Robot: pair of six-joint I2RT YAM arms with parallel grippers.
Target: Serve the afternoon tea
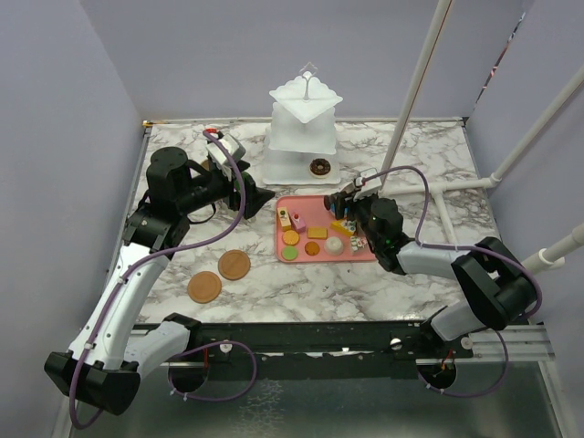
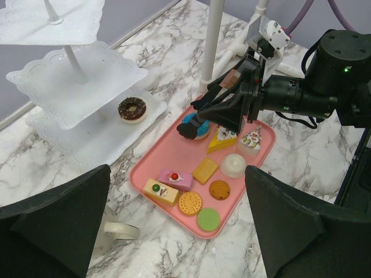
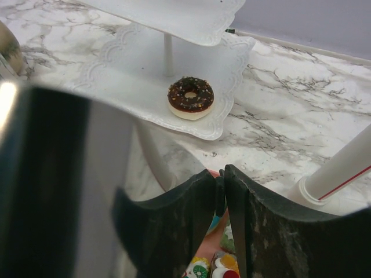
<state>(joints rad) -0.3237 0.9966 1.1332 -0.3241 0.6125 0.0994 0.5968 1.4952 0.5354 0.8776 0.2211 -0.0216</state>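
The white three-tier stand [image 1: 290, 166] stands at the back centre with a chocolate donut [image 1: 319, 167] on its bottom tier [image 3: 145, 75]. The pink tray [image 1: 358, 252] in front holds several toy pastries. My right gripper [image 1: 342, 205] is over the tray's back edge. Its fingertips [image 3: 235, 179] are part open above the blue donut [image 2: 194, 130], which mostly hides under them. My left gripper [image 1: 257, 201] hovers left of the tray, open and empty [image 2: 177, 171]. Two wooden coasters [image 1: 234, 265] [image 1: 204, 286] lie front left. A beige mug [image 1: 219, 166] peeks from behind the left arm. The green-inside mug is partly in view under the left gripper.
White pipes [image 1: 420, 82] rise and run along the table at the back right, close to the right gripper [image 2: 217, 40]. The green-inside mug's pale handle shows under the left gripper. Purple walls close in the left, back and right sides.
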